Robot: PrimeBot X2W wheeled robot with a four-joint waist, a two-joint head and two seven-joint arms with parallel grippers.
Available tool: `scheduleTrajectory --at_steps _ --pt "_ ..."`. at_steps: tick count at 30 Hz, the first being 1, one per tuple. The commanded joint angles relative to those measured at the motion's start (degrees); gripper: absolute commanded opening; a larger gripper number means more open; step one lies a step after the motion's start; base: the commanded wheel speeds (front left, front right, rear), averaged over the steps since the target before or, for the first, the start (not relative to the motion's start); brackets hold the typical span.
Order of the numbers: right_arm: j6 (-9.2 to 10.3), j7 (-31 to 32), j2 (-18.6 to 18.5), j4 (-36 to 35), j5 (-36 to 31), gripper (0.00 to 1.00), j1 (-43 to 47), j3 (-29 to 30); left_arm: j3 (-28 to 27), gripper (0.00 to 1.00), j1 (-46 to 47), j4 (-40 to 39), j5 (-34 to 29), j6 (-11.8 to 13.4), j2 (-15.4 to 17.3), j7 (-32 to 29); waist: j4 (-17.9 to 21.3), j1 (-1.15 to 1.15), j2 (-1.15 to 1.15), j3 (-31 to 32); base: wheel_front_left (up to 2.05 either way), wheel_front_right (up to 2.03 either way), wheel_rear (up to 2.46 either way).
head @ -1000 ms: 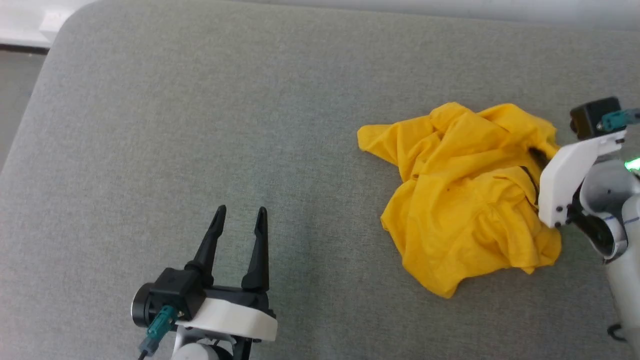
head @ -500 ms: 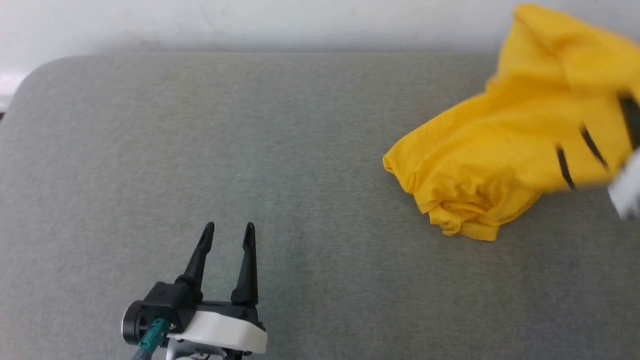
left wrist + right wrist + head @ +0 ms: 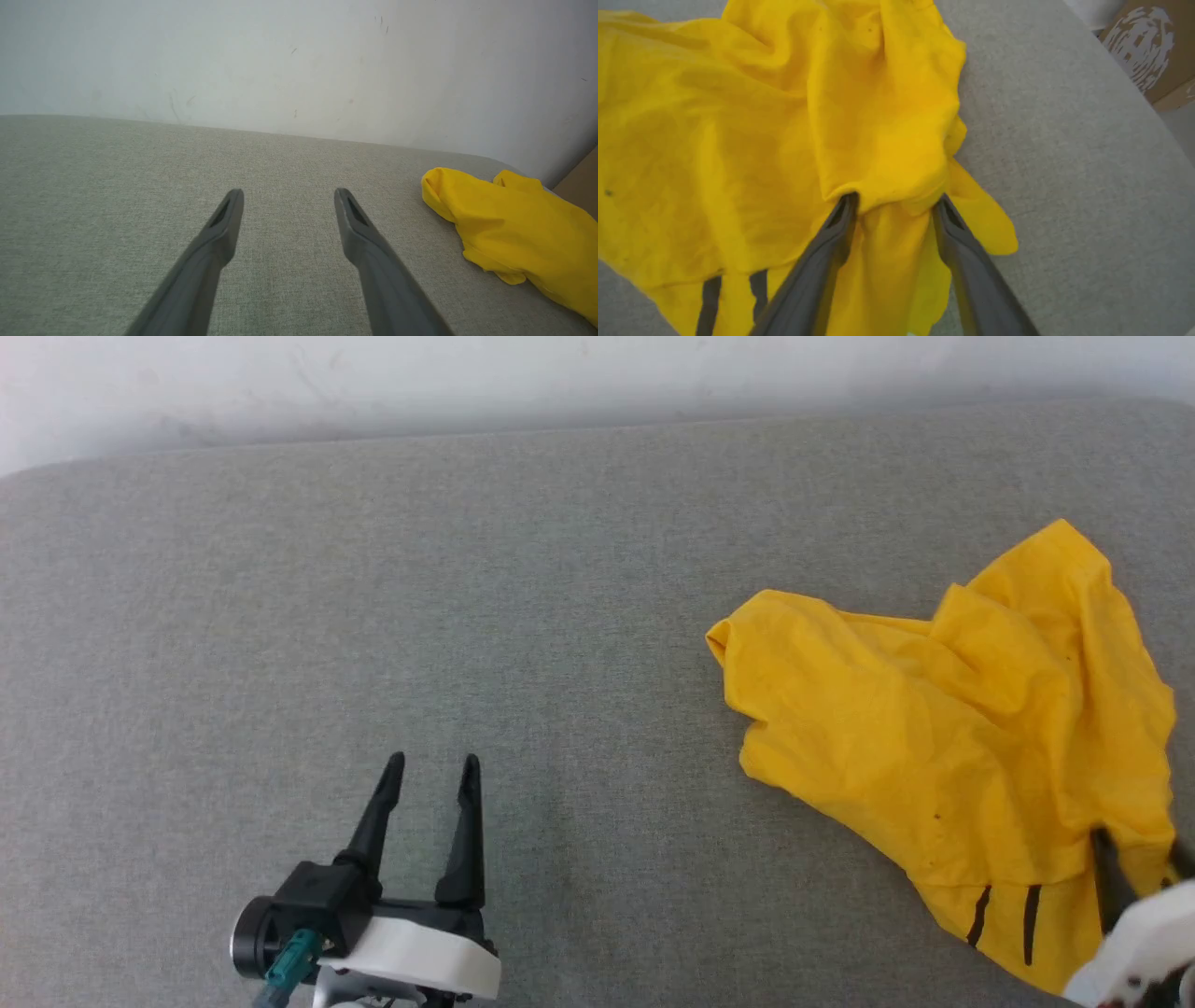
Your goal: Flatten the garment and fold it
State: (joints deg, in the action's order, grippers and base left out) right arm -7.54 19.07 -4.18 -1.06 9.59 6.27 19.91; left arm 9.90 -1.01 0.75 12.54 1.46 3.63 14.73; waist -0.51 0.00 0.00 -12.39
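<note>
The garment (image 3: pixel 952 747) is a bright yellow T-shirt lying crumpled at the right of the grey surface, with two thin black marks near its lower hem. It shows again in the left wrist view at the right (image 3: pixel 514 228). My right gripper (image 3: pixel 894 198) stands open, its fingers spread, with a fold of the garment (image 3: pixel 761 116) draped loosely over and between them. Its white wrist shell (image 3: pixel 1134 943) sits at the lower right corner of the head view. My left gripper (image 3: pixel 431 761) is open over bare surface, well left of the garment, with nothing between its fingers (image 3: pixel 224 224).
The grey padded surface (image 3: pixel 467 616) stretches wide to the left and ends at a white wall (image 3: pixel 467 373) at the back. A brown cardboard box (image 3: pixel 1148 46) stands beyond the surface's right edge.
The right gripper lifted the garment, swung it and laid it back more spread out, then its fingers came apart. The head camera shifted. The left gripper moved a little.
</note>
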Motion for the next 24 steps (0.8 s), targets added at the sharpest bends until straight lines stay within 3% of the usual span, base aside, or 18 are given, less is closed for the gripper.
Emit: scheduleTrajectory --at_steps 1,6,12,16,24 --pt "0.05 -1.2 -0.5 -1.7 -1.5 1.0 -2.9 -0.5 0.2 1.0 0.7 0.3 -0.6 -0.5 0.1 0.3 0.5 0.0 0.0 0.1 0.0 0.0 0.0" --pt "0.05 -1.0 -3.0 -7.4 -0.6 1.0 -8.9 -4.4 1.0 1.0 1.8 0.6 -0.5 -0.7 -0.1 0.3 -0.4 0.0 0.0 0.0 0.0 0.0 0.0" --pt "0.05 4.7 -7.6 -9.8 1.5 1.0 -16.6 -10.7 1.3 1.0 2.0 0.6 -0.4 -0.4 -0.2 0.3 -2.8 0.0 0.0 -0.7 0.0 0.0 0.0" --pt "0.05 8.0 -9.9 -6.0 1.5 1.0 -22.0 -12.2 1.1 1.0 2.3 0.0 -0.6 -0.3 -0.3 0.3 -3.9 0.0 0.0 -2.5 0.0 0.0 0.0" --pt "0.05 10.3 -14.4 8.7 -1.3 1.0 -28.2 -13.5 2.2 1.0 5.4 -0.6 -1.5 -0.5 -0.4 0.3 -5.8 0.0 0.0 -8.4 0.0 0.0 0.0"
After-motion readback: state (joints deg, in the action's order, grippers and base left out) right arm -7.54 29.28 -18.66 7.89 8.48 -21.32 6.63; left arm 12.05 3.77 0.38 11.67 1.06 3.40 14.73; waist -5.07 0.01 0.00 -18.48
